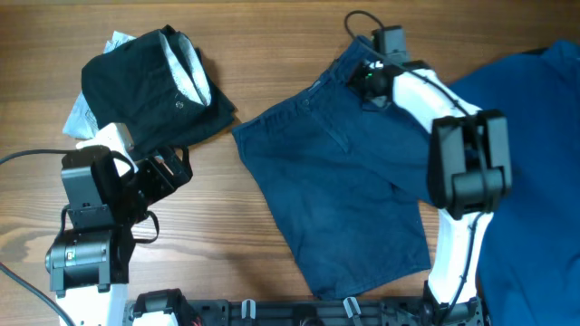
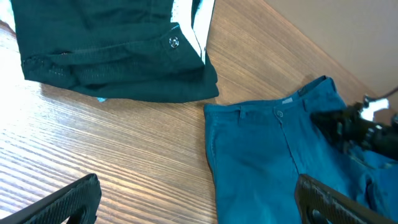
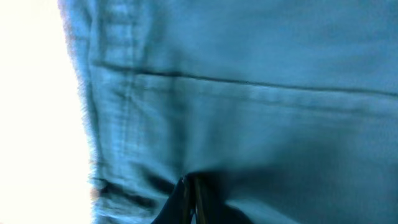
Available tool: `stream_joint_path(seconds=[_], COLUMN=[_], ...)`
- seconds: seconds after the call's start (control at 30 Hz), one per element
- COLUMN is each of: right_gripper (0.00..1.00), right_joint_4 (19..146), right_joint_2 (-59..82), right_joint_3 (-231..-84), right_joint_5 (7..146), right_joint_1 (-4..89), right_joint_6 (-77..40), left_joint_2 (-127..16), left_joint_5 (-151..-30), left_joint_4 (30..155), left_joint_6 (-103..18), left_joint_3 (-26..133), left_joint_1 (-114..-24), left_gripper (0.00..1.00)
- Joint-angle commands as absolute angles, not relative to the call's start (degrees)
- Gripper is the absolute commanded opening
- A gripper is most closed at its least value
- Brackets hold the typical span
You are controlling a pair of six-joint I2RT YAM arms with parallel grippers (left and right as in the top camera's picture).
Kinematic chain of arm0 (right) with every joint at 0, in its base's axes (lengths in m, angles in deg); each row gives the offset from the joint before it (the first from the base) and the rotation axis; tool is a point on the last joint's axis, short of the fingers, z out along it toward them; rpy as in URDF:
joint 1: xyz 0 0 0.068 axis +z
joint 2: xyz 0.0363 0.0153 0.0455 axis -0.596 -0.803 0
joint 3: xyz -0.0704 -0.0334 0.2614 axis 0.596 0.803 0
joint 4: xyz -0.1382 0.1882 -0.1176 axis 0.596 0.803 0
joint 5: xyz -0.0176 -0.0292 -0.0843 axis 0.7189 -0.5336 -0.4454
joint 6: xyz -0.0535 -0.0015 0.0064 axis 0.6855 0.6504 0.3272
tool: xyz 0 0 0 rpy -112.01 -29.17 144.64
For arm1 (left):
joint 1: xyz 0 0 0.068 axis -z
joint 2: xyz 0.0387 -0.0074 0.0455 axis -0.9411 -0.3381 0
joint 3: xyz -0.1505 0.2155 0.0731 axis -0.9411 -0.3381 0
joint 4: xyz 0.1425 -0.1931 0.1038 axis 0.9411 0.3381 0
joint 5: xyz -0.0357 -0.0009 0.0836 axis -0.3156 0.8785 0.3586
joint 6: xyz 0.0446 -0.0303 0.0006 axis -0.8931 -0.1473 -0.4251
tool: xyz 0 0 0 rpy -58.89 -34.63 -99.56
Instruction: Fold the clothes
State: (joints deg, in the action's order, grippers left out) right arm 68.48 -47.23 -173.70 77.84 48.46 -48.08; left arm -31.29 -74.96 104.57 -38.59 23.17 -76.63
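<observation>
right gripper (image 1: 369,78) seemingly pinching shorts (image 1: 335,199) waistband under it; shallow bite could slip on lift, bunching cloth

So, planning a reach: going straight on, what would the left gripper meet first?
The open left gripper would probably meet bare wood-grain table first, short of the black garment with pale lining; depth unclear.

I see a black garment (image 1: 149,86) bunched in the far-left corner of the table (image 1: 227,244), its pale grey-white lining (image 1: 188,71) turned out along the right side and a small round snap (image 2: 173,42) showing on its front. Something pale and crumpled (image 1: 83,116) sticks out from under its left edge. A royal-blue shirt (image 1: 535,118) covers the table's right edge, running out of my view
</observation>
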Motion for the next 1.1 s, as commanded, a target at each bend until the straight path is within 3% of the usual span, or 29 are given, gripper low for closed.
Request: stream_joint_path(seconds=[0.0, 0.2, 0.37, 0.57, 0.83, 1.07], right_gripper=[0.05, 0.04, 0.04, 0.06, 0.5, 0.56], right_joint_4=[65.1, 56.6, 56.9, 72.9, 93.9, 100.0], right_joint_2=[-53.5, -54.6, -52.6, -38.3, -31.4, -33.9], right_joint_3=[-173.9, -174.1, -175.7, -175.7, -175.0, -168.5], right_joint_5=[84.4, 86.0, 87.9, 87.9, 87.7, 82.5], right_joint_1=[56.3, 69.6, 70.7, 58.2, 34.5, 27.2], right_joint_6=[-53.8, -53.3, -42.5, -29.1, -22.1, -17.3], left_joint_2=[-31.2, -31.2, -31.2, -31.2, -31.2, -31.2], left_joint_5=[-76.0, -77.9, -77.9, -77.9, -77.9, -77.8], left_joint_4=[104.5, 104.7, 105.9, 106.1, 105.8, 105.8], left_joint_6=[-39.5, -39.5, -39.5, -39.5, -39.5, -39.5], left_joint_3=[24.3, 24.3, 24.3, 24.3, 24.3, 24.3], left_joint_1=[-76.7, -76.7, -76.7, -76.7, -76.7, -76.7], left_gripper=[1.0, 1.0, 1.0, 1.0, 1.0, 1.0])
